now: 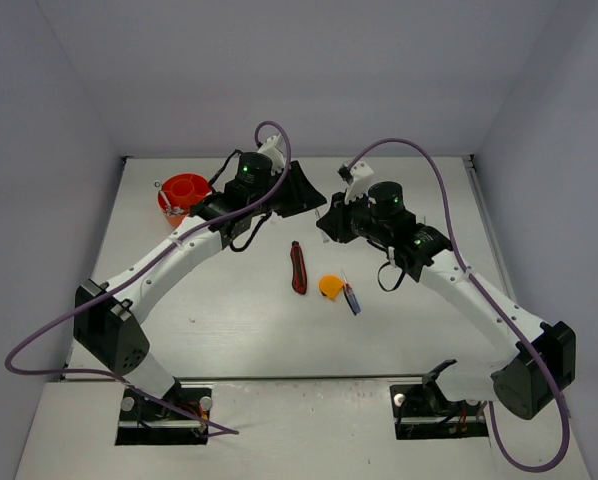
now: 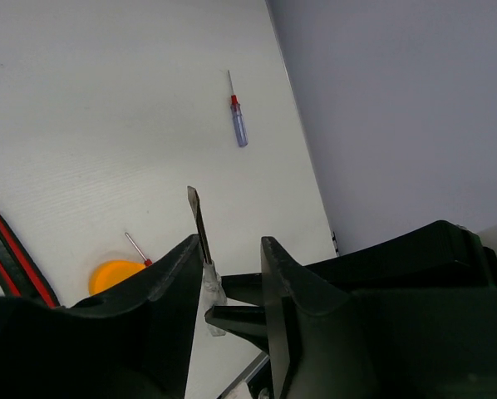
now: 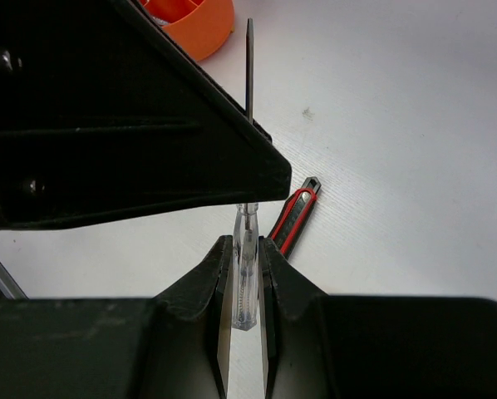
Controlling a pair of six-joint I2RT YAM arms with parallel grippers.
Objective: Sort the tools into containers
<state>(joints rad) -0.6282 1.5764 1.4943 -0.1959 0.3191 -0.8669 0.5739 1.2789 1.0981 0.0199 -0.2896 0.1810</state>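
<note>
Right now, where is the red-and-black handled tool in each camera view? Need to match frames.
Top external: the red-and-black handled tool lies mid-table between the arms, left of the round orange tape measure.
Left wrist: a slice at the left edge, left of the tape measure.
Right wrist: right of centre, beyond the right gripper shut on a clear-handled screwdriver.
Shared landmark: the tape measure, top and left wrist only.

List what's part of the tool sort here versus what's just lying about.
Job: orange-red tub; clear-handled screwdriver, gripped by the right hand, with the left hand straddling it; red-black tool; orange tape measure; blue-red screwdriver.
Not the job: purple cables; table. Both are rig, not clutter.
</note>
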